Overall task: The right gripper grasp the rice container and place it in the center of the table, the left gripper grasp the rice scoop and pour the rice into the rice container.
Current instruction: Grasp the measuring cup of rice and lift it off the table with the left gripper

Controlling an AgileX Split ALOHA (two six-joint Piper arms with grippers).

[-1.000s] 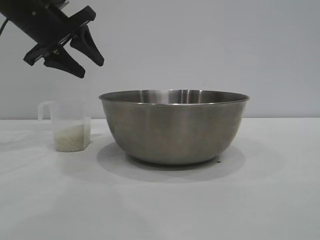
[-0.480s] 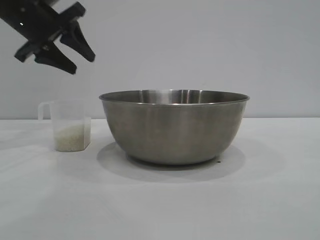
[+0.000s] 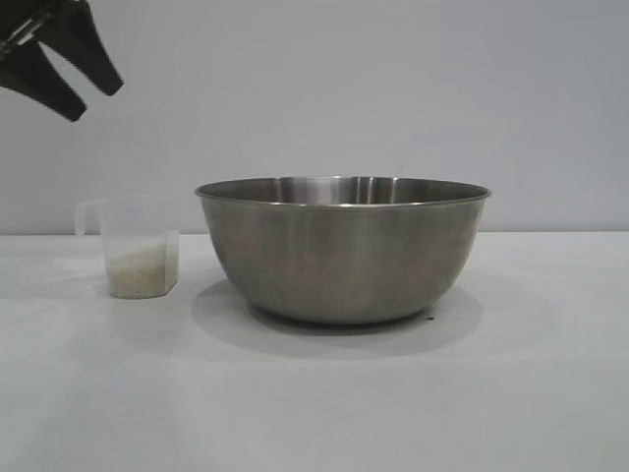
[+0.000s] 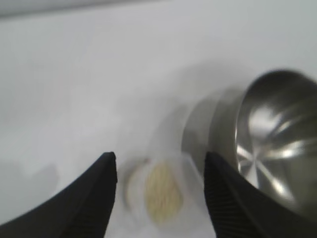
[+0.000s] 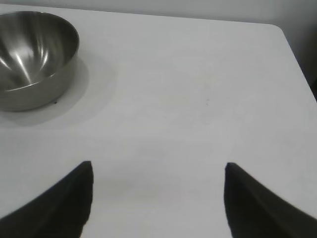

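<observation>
The rice container (image 3: 342, 248), a large steel bowl, stands on the white table (image 3: 314, 413) near its middle; it also shows in the left wrist view (image 4: 270, 144) and the right wrist view (image 5: 34, 54). The rice scoop (image 3: 138, 246), a clear cup with rice (image 3: 142, 270) in its bottom, stands upright to the bowl's left. My left gripper (image 3: 88, 93) is open and empty, high up at the exterior view's top left corner. In its own view (image 4: 161, 157) the scoop (image 4: 158, 191) lies far below between the fingertips. My right gripper (image 5: 158, 166) is open and empty over bare table, away from the bowl.
The table's far edge and a corner (image 5: 275, 27) show in the right wrist view. A plain grey wall (image 3: 393, 88) stands behind the table.
My left gripper has risen and moved to the left, away from the scoop and bowl. The scoop and the bowl have not moved.
</observation>
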